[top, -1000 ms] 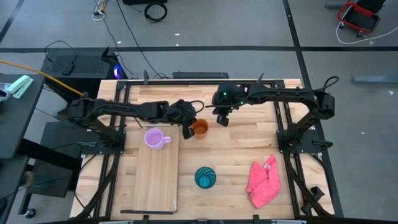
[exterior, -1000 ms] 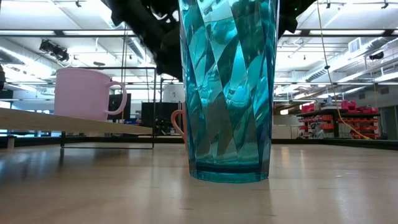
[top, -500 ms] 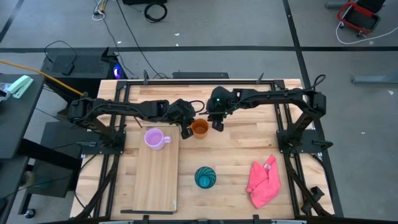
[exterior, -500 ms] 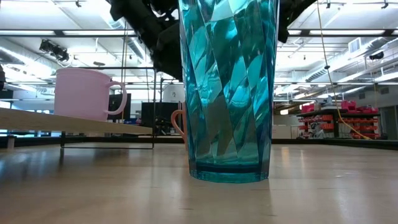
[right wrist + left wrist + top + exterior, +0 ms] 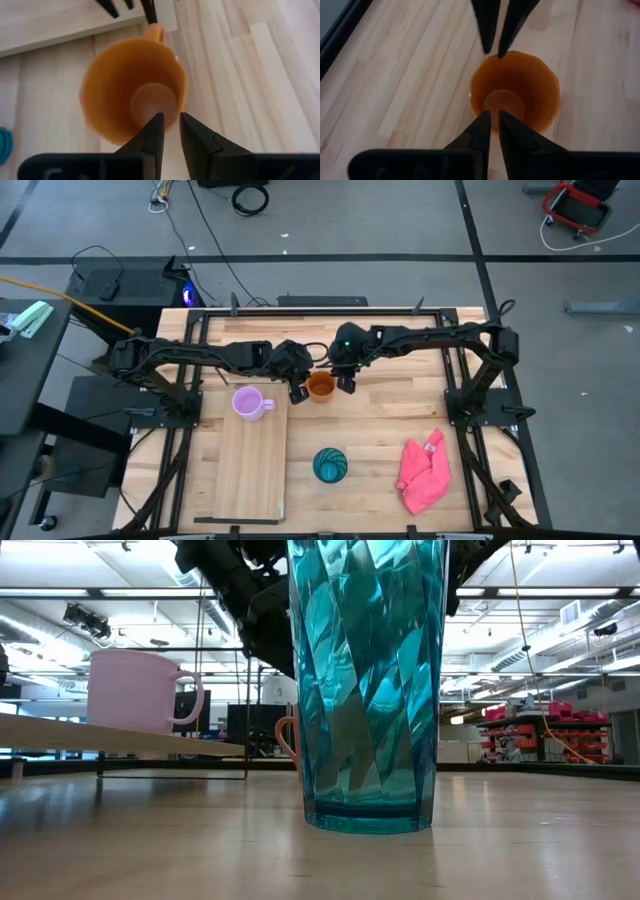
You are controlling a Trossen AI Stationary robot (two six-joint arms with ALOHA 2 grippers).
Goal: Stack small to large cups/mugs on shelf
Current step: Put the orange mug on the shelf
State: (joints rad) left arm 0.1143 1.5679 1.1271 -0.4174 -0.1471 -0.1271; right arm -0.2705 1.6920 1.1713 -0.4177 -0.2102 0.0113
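High view: both grippers meet at the orange mug (image 5: 321, 386) on the tabletop (image 5: 380, 430), just beside the shelf (image 5: 247, 465).
Left gripper (image 5: 299, 392) sits at the mug's handle side, its fingers pinched nearly together, seemingly on the handle. Right gripper (image 5: 346, 383) hangs at the opposite rim, fingers a narrow gap apart, straddling the wall perhaps. The lilac mug (image 5: 249, 403) stands on the shelf; the teal cup (image 5: 330, 465) stands well apart.

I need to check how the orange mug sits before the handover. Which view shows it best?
The right wrist view: the orange mug fills it, showing rim, inside and handle. The left wrist view shows rim and inside. The high view shows it small between both arms; the low view shows a sliver behind the teal cup.
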